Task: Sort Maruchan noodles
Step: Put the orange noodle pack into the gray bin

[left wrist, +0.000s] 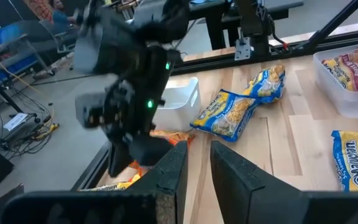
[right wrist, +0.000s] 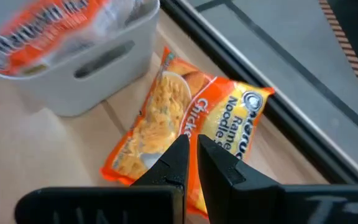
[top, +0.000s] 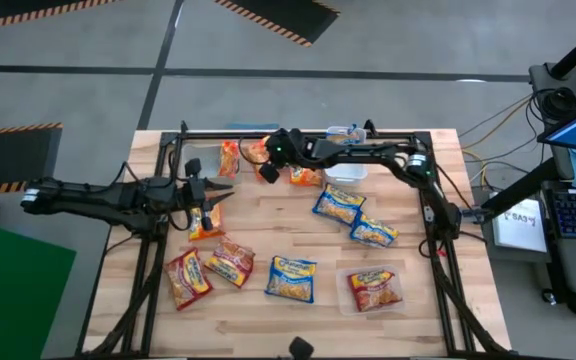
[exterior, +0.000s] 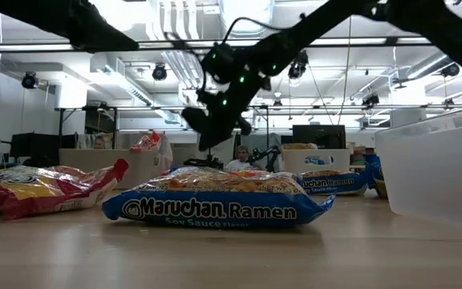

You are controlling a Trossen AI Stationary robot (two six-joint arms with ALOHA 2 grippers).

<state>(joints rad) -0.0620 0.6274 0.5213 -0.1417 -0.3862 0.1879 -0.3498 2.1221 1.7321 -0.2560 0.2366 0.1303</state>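
Noodle packets are scattered over a wooden surface [top: 268,215] seen from above, with one dark arm reaching in from each side.

The left pincer [top: 211,192] is held at about nine o'clock on the surface, just above an orange packet [top: 205,222]; its fingers [left wrist: 174,171] are nearly together with a thin gap, and nothing is seen between them. The right arm is stretched along the far edge, its pincer [top: 265,172] at about eleven o'clock. Its fingers [right wrist: 178,158] are closed together and empty, poised over another orange packet [right wrist: 185,134] lying beside a pale bin [right wrist: 86,68] that already contains an orange packet [right wrist: 39,31].

Toward twelve o'clock a further orange packet [top: 306,177] lies next to a clear bin [top: 346,172]. Two blue-and-yellow packets [top: 336,206] [top: 373,231] are placed right of centre, around three o'clock. Along the near edge, from seven to five o'clock, are found two red packets [top: 187,279] [top: 229,263], a blue-and-yellow packet [top: 291,278], and a red packet [top: 373,288] resting inside a clear container [top: 348,300].

From table height, the blue packet [exterior: 215,205], labelled Maruchan Ramen, fills the foreground, with a red packet [exterior: 38,189] beside it.
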